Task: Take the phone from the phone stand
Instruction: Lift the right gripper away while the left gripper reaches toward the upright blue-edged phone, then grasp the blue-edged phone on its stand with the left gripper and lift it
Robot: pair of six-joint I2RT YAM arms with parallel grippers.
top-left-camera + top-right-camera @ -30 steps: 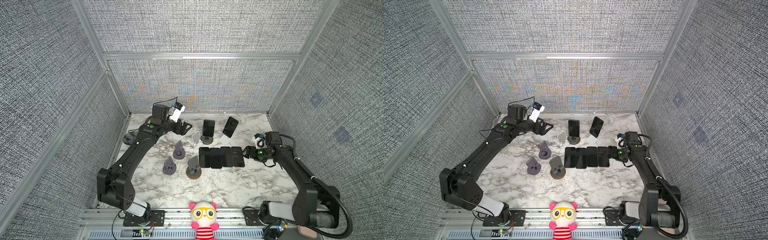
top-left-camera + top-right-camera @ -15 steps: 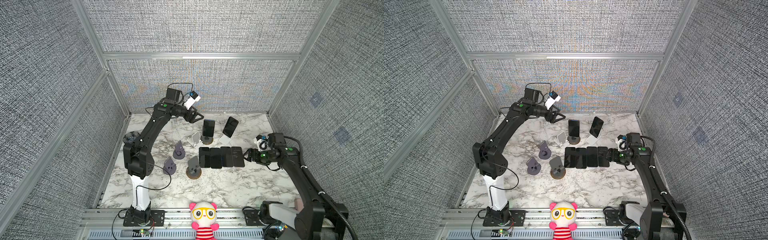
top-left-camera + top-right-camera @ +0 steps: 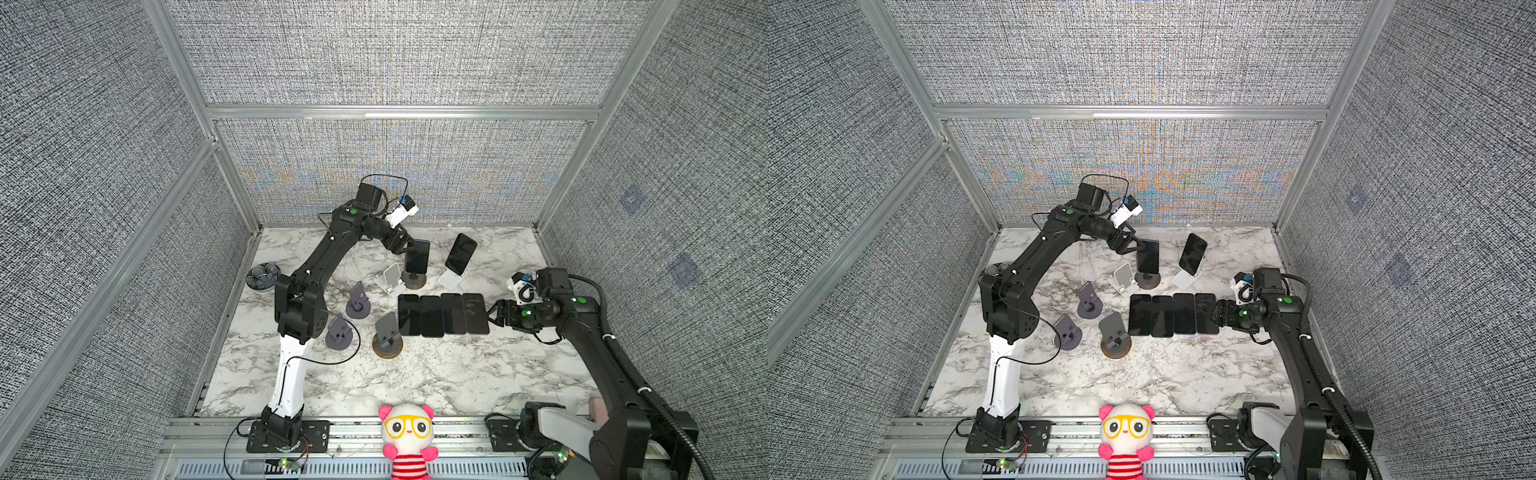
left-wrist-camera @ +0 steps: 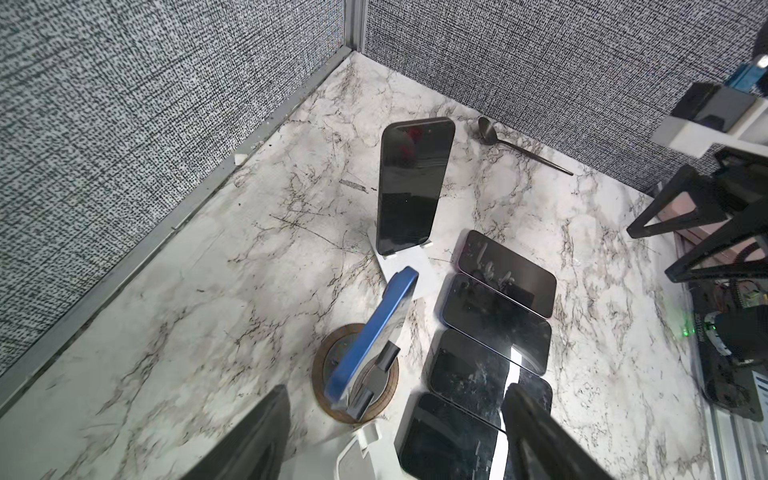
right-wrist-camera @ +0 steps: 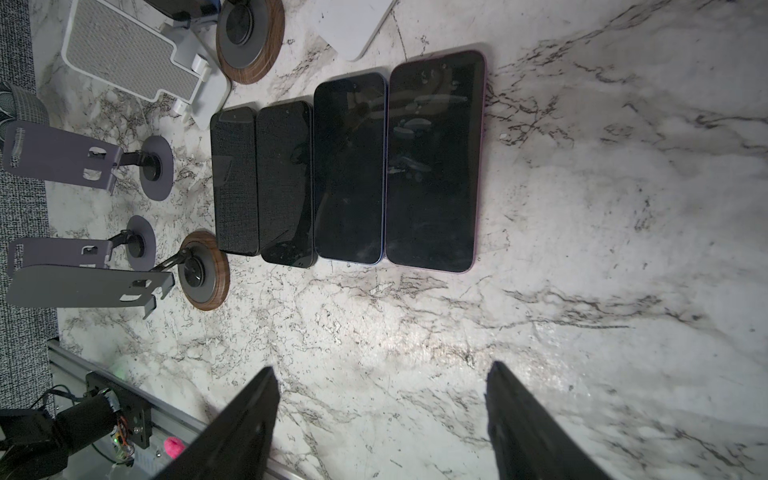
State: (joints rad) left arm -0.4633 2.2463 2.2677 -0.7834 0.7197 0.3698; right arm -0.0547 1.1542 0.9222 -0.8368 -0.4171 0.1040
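Left wrist view: approach step, with wide, empty left gripper (image 4: 397, 388) near blue phone (image 4: 374, 332) on round stand (image 4: 324, 374). Next, probably: straddle edges, close, lift clear. Right gripper (image 5: 382, 368) wide, empty.

The tabletop (image 3: 436, 374) is polished marble-look stone, white with grey veins, shining under the light. The walls (image 3: 395, 54) wear coarse grey woven cloth, framed by matt brushed-metal rails (image 3: 399, 112). The four flat phones (image 5: 349, 166) show glossy black glass, smudged and reflective. The standing blue phone (image 4: 370, 332) has a smooth satin edge, and its stand (image 4: 321, 374) is dark matt metal with a wood-grain ring round the base. The white stand (image 5: 124, 54) looks like smooth plastic with a dotted grey pad. The purple-grey stands (image 5: 58, 156) are matt. The far spoon (image 4: 486, 131) is shiny metal, the near toy (image 3: 407, 432) plush.
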